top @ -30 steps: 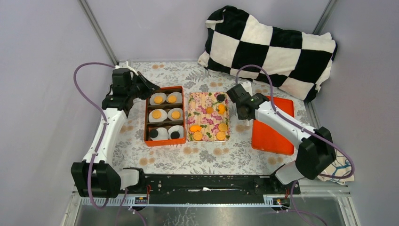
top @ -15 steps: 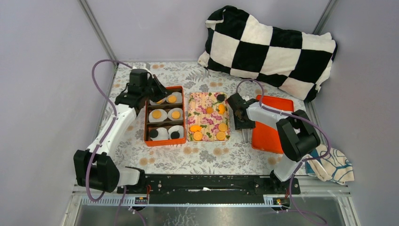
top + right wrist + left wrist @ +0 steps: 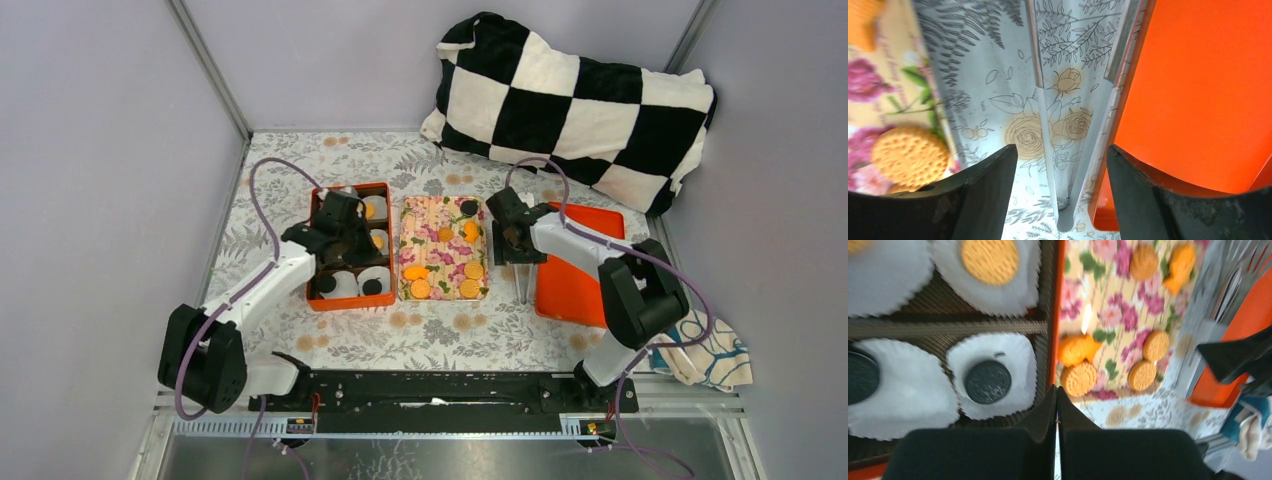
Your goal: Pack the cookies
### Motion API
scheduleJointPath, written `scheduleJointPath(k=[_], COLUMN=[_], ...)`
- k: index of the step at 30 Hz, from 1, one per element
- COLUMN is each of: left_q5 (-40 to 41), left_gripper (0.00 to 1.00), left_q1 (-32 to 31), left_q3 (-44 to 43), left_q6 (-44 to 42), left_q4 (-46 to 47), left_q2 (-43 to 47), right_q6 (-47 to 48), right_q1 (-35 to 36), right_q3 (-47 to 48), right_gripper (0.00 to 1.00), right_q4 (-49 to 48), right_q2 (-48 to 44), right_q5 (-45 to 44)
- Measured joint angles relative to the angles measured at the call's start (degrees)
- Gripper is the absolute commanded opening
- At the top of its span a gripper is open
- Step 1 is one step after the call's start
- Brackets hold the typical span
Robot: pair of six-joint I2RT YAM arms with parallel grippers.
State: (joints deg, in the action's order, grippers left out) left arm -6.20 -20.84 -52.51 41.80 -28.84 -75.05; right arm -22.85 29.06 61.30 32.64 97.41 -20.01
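Orange-tan and black cookies (image 3: 421,288) lie on the floral tray (image 3: 406,225). More cookies sit in white paper cups in the orange box (image 3: 318,302); the left wrist view shows a black one (image 3: 987,381) and an orange one (image 3: 989,260). My left gripper (image 3: 357,247) hovers over the box, shut and empty, its tips (image 3: 1056,390) above the box's right wall. My right gripper (image 3: 512,240) is open right of the tray. Its jaws straddle metal tongs (image 3: 1044,125) lying on the cloth without touching them (image 3: 522,285).
An orange lid (image 3: 580,270) lies right of the tongs, its edge close to them in the right wrist view (image 3: 1198,90). A checkered black-and-white pillow (image 3: 570,95) fills the back right. A patterned cloth (image 3: 710,355) sits at the near right.
My left arm has swung right, from beside the box's far left corner to over the box. My right gripper has turned towards the near side and settled over the tongs.
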Motion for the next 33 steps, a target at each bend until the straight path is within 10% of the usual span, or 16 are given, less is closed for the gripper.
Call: scheduleJointPath(k=[13, 22, 33], left_q5=[3.28, 5.09, 6.54], left_gripper=[0.00, 0.00, 0.00], left_q1=[-15.02, -15.80, -21.59], left_q3=[3.82, 4.07, 3.48], left_q6=[5.25, 6.73, 7.78], left_q4=[-0.13, -1.55, -3.26], left_q2=[-8.79, -1.42, -4.98], right_q6=[0.28, 3.32, 3.48], right_q1=[0.00, 1.07, 25.42], right_q3=[1.70, -0.55, -3.98], right_gripper=[0.67, 0.09, 0.08], right_q4=[0.94, 0.57, 1.33], right_q2=[-10.27, -10.29, -10.19], right_q5=[0.39, 10.49, 17.68])
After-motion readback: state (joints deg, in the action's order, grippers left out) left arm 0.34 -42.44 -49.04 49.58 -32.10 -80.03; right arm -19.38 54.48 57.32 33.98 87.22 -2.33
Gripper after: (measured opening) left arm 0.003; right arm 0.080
